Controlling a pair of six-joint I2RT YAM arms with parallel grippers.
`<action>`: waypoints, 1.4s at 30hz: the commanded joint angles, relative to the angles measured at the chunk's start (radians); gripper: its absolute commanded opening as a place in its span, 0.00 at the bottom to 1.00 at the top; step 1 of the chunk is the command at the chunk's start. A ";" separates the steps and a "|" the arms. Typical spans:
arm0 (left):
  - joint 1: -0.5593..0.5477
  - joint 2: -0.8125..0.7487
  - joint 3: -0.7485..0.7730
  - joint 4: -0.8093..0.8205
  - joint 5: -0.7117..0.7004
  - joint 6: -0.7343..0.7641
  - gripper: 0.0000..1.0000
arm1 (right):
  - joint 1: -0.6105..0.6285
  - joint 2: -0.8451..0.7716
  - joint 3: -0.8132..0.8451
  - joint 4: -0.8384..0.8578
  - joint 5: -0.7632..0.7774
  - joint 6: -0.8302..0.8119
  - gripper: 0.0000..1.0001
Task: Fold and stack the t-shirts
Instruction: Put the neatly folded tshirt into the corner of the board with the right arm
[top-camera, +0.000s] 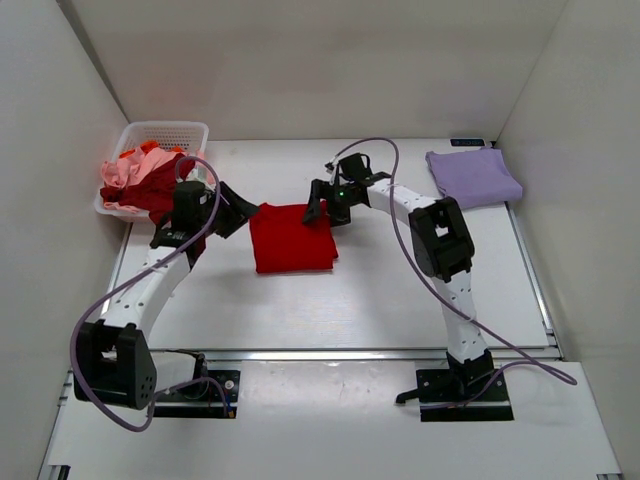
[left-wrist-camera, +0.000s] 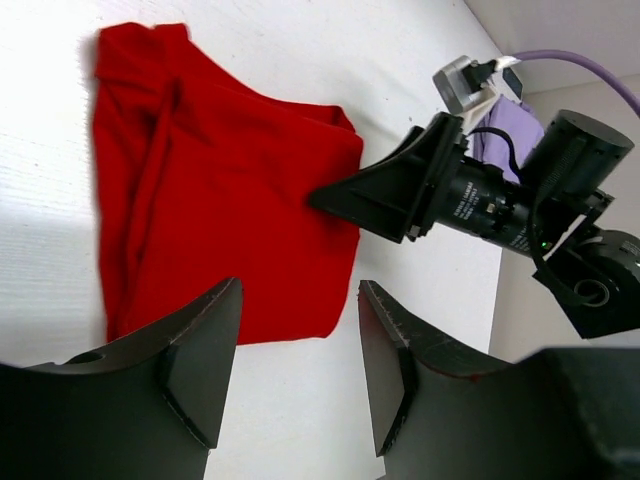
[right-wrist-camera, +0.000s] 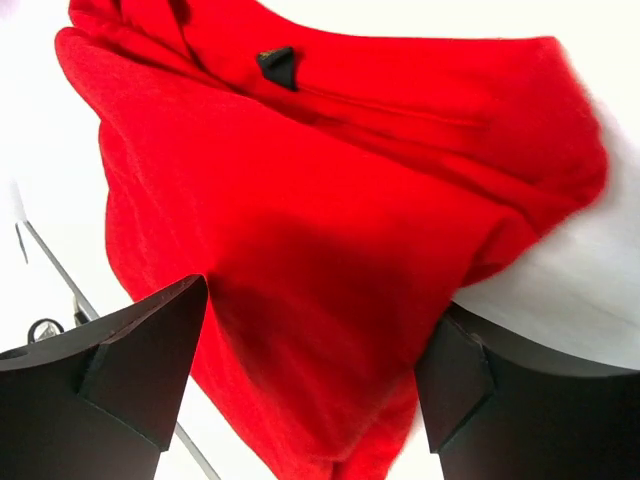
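- The white table carries both arm bases at its near edge, and each arm reaches forward toward the middle.
- The left gripper hangs just over the left edge of the bright red t-shirt. Its jaws stand about half open and hold nothing.
- That red shirt lies in the middle of the table, folded into a rough rectangle, with thicker folds running along one side.
- The right gripper sits at the far right corner of the red shirt. Its fingers are spread wide with a bunched fold of red cloth between them; whether the pads touch the cloth cannot be told.
- At the far left stands a white basket. It holds a loose heap: a dark red shirt spilling over the near rim, a pink shirt and a scrap of orange cloth.
- At the far right corner lies the lavender t-shirt, folded flat, well apart from both grippers.
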 joint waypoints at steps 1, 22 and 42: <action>0.010 -0.043 0.003 -0.017 0.030 -0.001 0.61 | 0.034 0.088 0.004 -0.113 0.067 -0.005 0.77; 0.025 -0.083 0.019 -0.053 0.032 0.003 0.61 | 0.214 0.500 0.820 -0.937 0.741 -0.062 0.00; 0.011 -0.047 0.029 -0.035 0.067 -0.004 0.61 | -0.086 -0.108 0.376 -0.517 0.862 -0.497 0.00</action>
